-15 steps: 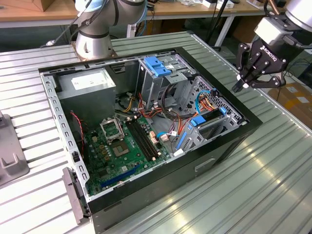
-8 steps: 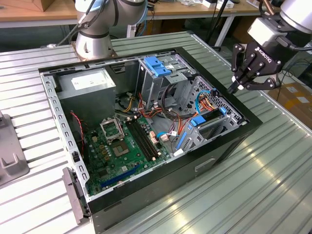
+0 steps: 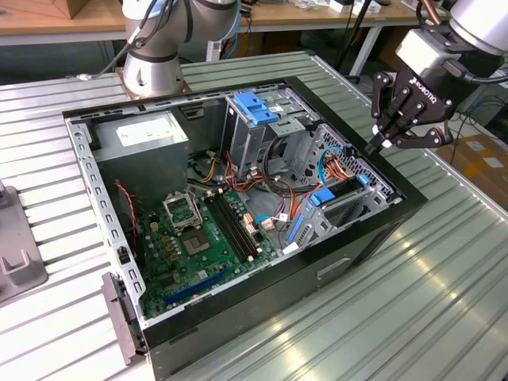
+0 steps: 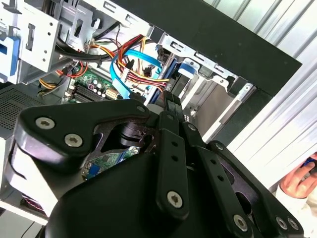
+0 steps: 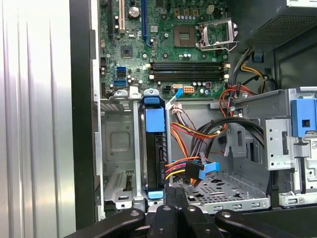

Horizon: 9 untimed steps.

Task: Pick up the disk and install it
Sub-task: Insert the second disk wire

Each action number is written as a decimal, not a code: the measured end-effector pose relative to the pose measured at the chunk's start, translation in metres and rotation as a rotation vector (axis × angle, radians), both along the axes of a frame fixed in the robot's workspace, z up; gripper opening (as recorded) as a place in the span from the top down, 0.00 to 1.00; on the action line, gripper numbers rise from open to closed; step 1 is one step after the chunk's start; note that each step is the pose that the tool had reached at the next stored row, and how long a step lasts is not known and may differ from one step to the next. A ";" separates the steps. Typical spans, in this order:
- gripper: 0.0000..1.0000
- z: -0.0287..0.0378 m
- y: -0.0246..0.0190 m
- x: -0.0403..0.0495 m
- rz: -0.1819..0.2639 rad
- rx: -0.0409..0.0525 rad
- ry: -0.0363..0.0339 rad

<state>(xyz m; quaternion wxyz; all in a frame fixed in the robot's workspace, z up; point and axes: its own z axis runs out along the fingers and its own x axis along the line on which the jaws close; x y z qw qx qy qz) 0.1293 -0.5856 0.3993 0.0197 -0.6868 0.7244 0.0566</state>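
At the far left of the exterior view, the arm base (image 3: 155,67) stands behind the open PC case (image 3: 238,317), which lies on its side on the ribbed metal table (image 3: 444,294). Moving right: PSU (image 3: 147,135), motherboard (image 3: 198,230) w/ empty CPU socket, then the grey drive cage (image 3: 266,131) w/ its light-blue bracket, then red/orange/blue cables (image 3: 329,171). Next, the disk (image 3: 337,194) sits on edge in the bay by the case's right wall, blue rail tabs at both ends. In the first wrist view the disk (image 5: 154,148) has its long axis running straight away from the fingers, near tab just ahead of the tips. Gripper (image 3: 379,143) hovers over the case's right rim, above and just beside the disk; fingers pinched close together, holding nothing. Cables crowd one side of the disk, bay wall the other. A person's hand (image 4: 297,181) shows off past the case in the second wrist view.
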 end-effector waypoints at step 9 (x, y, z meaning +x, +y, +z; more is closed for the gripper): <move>0.64 0.0000 0.0000 0.0000 0.000 -0.0009 0.0000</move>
